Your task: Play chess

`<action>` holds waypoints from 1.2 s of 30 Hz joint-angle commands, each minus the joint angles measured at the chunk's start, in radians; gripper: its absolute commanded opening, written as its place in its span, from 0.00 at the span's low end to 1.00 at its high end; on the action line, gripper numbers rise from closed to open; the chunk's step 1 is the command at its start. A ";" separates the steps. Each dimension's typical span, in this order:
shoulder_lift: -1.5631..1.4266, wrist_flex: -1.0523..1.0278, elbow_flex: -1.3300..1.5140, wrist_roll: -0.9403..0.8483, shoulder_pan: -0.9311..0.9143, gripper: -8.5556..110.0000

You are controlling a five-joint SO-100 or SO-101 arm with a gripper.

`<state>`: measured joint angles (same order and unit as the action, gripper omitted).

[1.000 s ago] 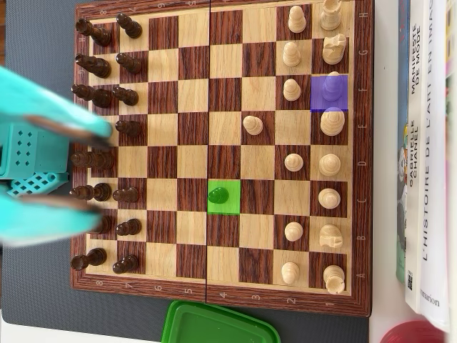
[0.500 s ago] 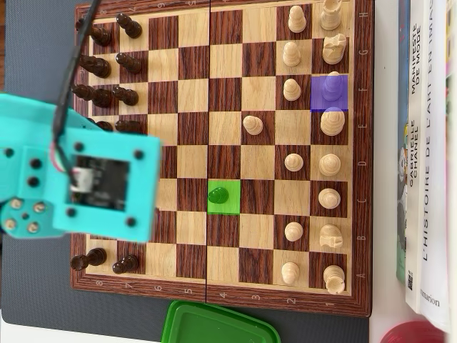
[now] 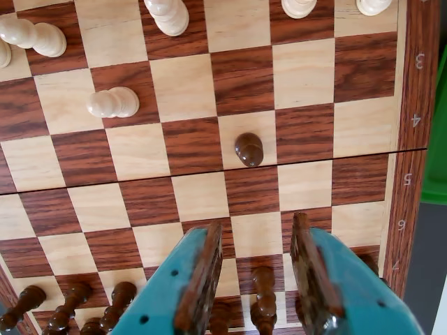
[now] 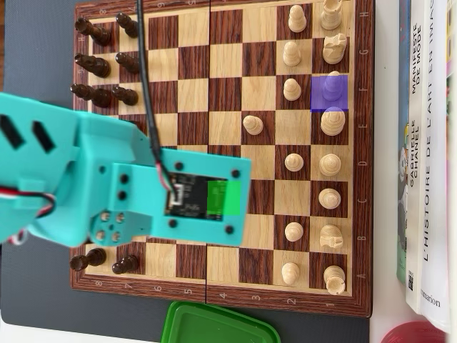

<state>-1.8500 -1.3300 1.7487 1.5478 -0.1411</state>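
Observation:
In the wrist view my gripper [image 3: 256,223] is open, its two wood-faced fingers [image 3: 199,279] spread over the dark side of the chessboard [image 3: 412,91]. Nothing is between them. A lone dark pawn [image 3: 249,149] stands on a light square just ahead of the fingertips, apart from them. Below the jaws sits a row of dark pieces [image 3: 264,300]. A white pawn [image 3: 114,102] stands further ahead to the left. In the overhead view the teal arm [image 4: 121,186] covers the board's middle left and hides the gripper and the dark pawn. A green marked square [image 4: 225,196] and a purple marked square [image 4: 329,91] show there.
White pieces [image 4: 330,166] line the board's right side in the overhead view, and dark pieces [image 4: 100,66] the left. A green lid [image 4: 214,325] lies below the board, books [image 4: 425,143] stand at the right, and a red object [image 4: 414,333] sits in the corner.
The arm has swung rightward from the board's left edge to over its middle, and it now covers the green-marked pawn in the overhead view.

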 commanded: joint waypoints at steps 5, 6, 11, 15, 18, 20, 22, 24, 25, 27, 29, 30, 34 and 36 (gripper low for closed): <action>0.095 0.008 -0.069 -0.006 0.002 0.20; 0.107 0.009 -0.069 -0.006 0.002 0.20; 0.155 0.011 -0.077 -0.006 0.002 0.20; 0.219 0.009 -0.143 -0.008 0.002 0.20; 0.276 0.008 -0.192 -0.032 -0.002 0.20; 0.307 0.006 -0.216 -0.037 -0.009 0.20; 0.331 0.008 -0.238 -0.049 -0.012 0.20; 0.350 0.008 -0.253 -0.057 -0.018 0.20; 0.357 0.006 -0.255 -0.057 -0.020 0.20; 0.370 0.003 -0.255 -0.055 -0.020 0.20; 0.377 0.000 -0.252 -0.055 -0.021 0.20; 0.379 0.000 -0.250 -0.055 -0.021 0.20; 0.380 0.005 -0.249 -0.051 -0.011 0.20; 0.382 0.003 -0.245 -0.049 -0.011 0.20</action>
<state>-1.4650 -1.3300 1.5432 1.4987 -0.1488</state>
